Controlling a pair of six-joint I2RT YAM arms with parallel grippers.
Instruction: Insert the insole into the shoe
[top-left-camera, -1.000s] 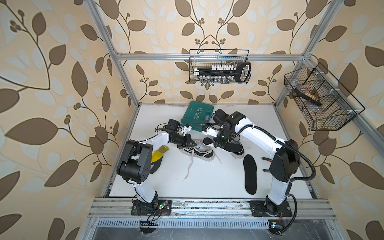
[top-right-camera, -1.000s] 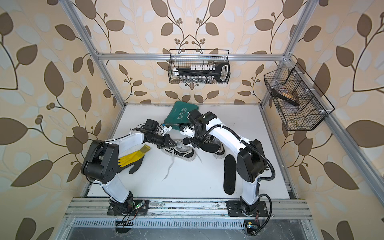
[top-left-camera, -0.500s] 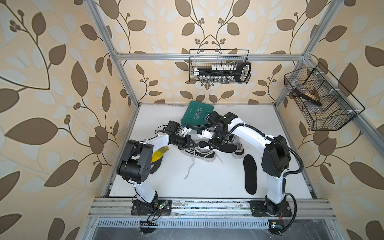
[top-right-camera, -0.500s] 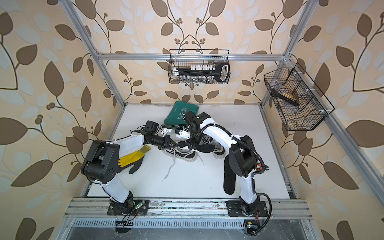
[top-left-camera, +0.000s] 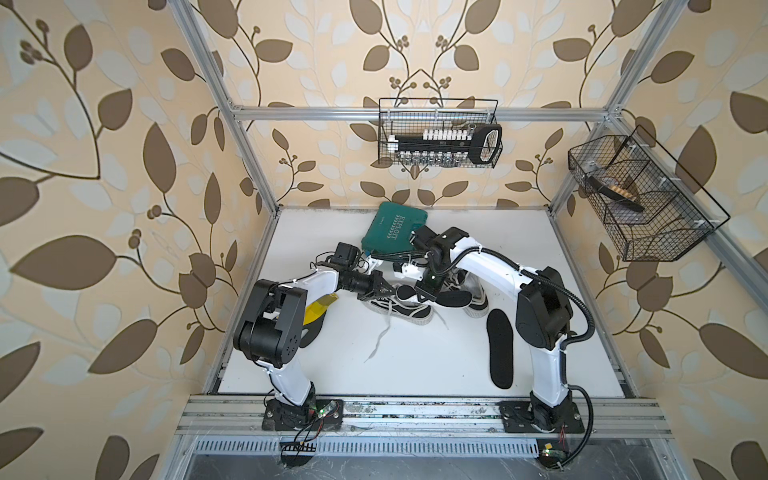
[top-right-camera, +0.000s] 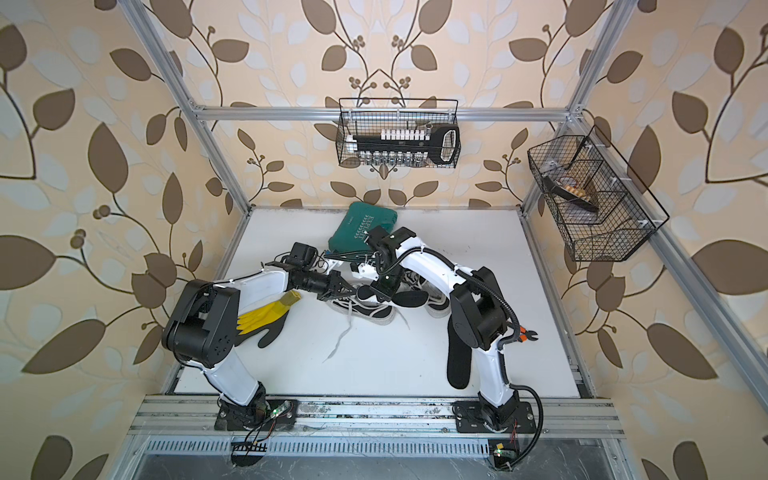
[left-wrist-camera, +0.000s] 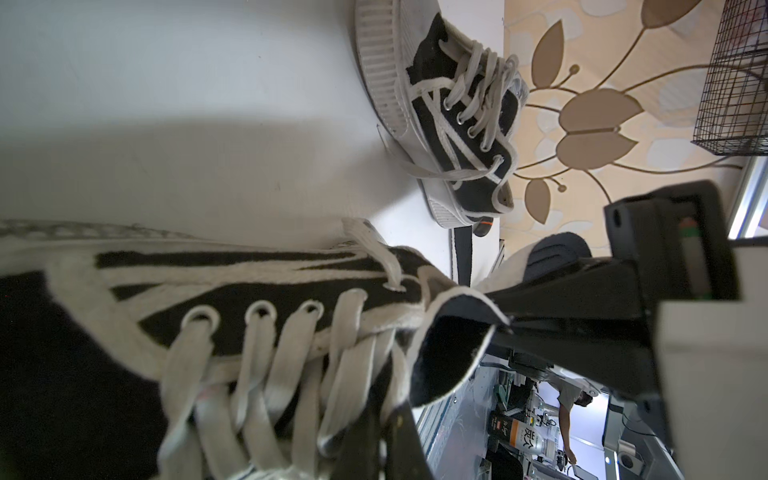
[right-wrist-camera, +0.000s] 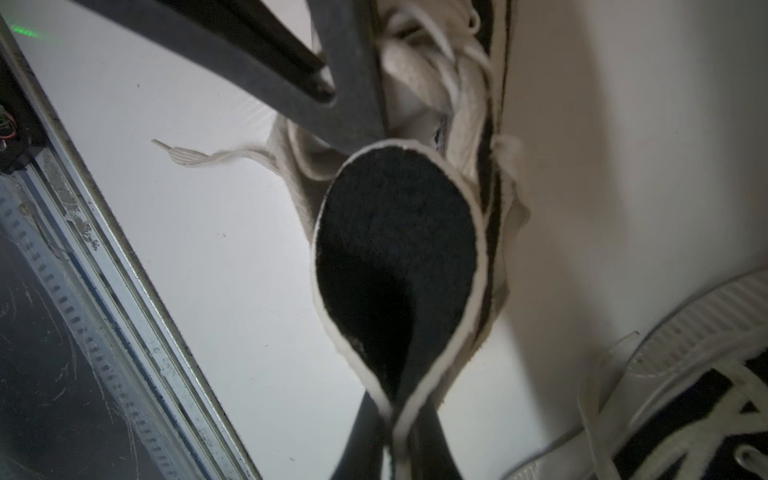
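White tabletop (top-left-camera: 415, 365) within leaf-papered walls (top-left-camera: 104, 166) carrying 2 wire baskets (top-left-camera: 438, 133): left gripper (top-left-camera: 380, 289) clamped on shoe (top-left-camera: 409, 309), right gripper (top-left-camera: 424, 293) pinching insole (top-left-camera: 455, 298).

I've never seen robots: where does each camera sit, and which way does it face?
Both top views: overhead, looking down on the white table; both arms show.
Left wrist: beside the black-and-white canvas sneaker, facing the right gripper.
Right wrist: looking along the black fuzzy insole; its own fingers show.
Both wrist views share insole and sneaker.
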